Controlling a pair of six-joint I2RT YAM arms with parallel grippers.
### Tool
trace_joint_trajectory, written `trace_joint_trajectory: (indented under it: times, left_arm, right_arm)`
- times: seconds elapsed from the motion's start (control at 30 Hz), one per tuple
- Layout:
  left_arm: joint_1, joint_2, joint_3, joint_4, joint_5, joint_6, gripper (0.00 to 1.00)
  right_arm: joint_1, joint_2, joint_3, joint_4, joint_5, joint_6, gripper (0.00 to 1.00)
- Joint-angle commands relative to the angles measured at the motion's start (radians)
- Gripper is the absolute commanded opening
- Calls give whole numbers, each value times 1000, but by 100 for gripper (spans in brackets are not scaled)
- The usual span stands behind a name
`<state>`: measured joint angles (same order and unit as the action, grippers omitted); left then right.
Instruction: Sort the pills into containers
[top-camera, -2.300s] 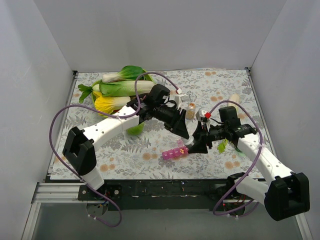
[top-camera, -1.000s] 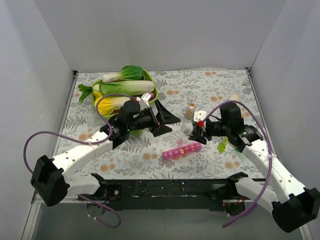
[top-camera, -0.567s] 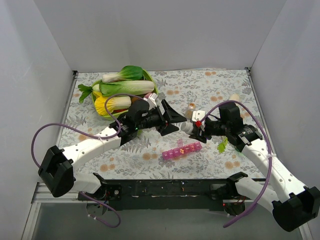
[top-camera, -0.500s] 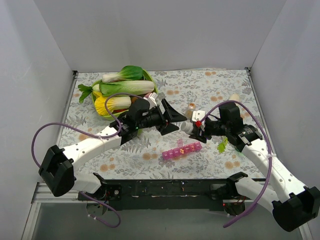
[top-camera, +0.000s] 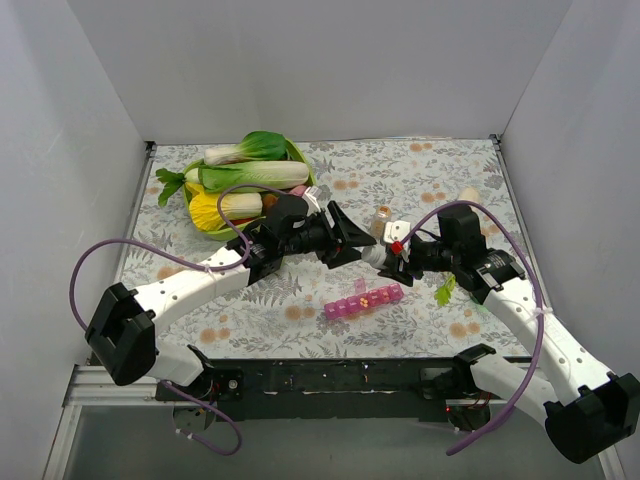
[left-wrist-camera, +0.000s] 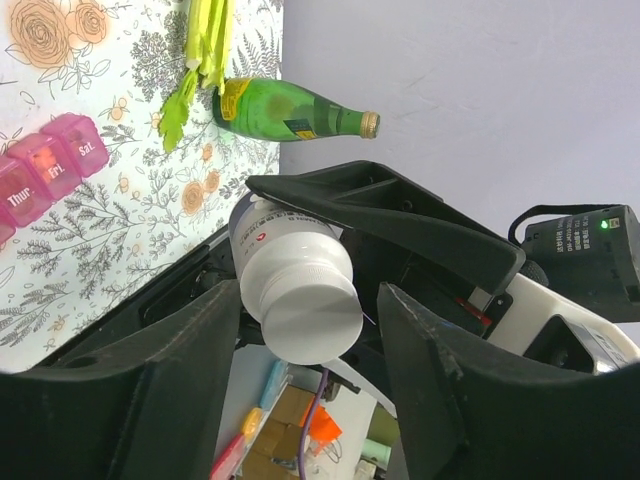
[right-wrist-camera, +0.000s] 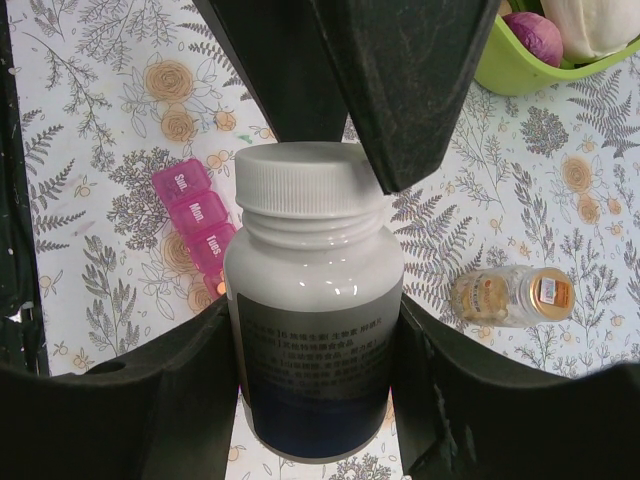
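My right gripper (right-wrist-camera: 315, 400) is shut on a white pill bottle (right-wrist-camera: 312, 300) with a dark label and a white screw cap (left-wrist-camera: 310, 308), held above the table; it shows in the top view (top-camera: 373, 256) too. My left gripper (left-wrist-camera: 305, 375) is open, its fingers either side of the cap without touching it, and it meets the bottle in the top view (top-camera: 352, 245). The pink pill organiser (top-camera: 363, 299) lies on the cloth below, one lid open; it also shows in the right wrist view (right-wrist-camera: 195, 220) and the left wrist view (left-wrist-camera: 40, 170).
A small clear jar (top-camera: 381, 221) with brownish contents lies behind the grippers. A green basket (top-camera: 205, 226) of vegetables sits at the back left. A dark green bottle (left-wrist-camera: 290, 112) lies at the right. A green leaf sprig (top-camera: 444, 291) lies by the right arm.
My left arm swung away to the left, then came back right, and its open fingers now bracket the bottle's cap. My right gripper moved the bottle back from above the organiser and holds still.
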<state>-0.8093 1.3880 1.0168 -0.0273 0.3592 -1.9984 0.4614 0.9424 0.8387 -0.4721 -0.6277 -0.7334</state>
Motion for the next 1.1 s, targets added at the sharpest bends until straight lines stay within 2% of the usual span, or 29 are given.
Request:
trace_joint_trajectory:
  times: [0.0,0.13,0.33,0.5,0.77,1.07]
  left_arm:
    - [-7,2,48,-17,20,-36,53]
    - [-8,8,51,-14,41,-27,47]
    - [-10,16,57,3,90,12,30]
    - [-10,37,103,-86,80,108,23]
    - [-10,60,178,-203,43,190,22]
    - [-10,66,158,-163,72,162,22]
  right_arm:
    - [8,-8,20,20,-6,3,1]
    - [8,-10,17,21,-3,6,1]
    - [8,-7,17,26,11,11,1]
    - [10,-5,14,26,23,8,1]
    - [20,-4,17,24,71,0,1]
    - [23,24,37,32,-4,51,1]
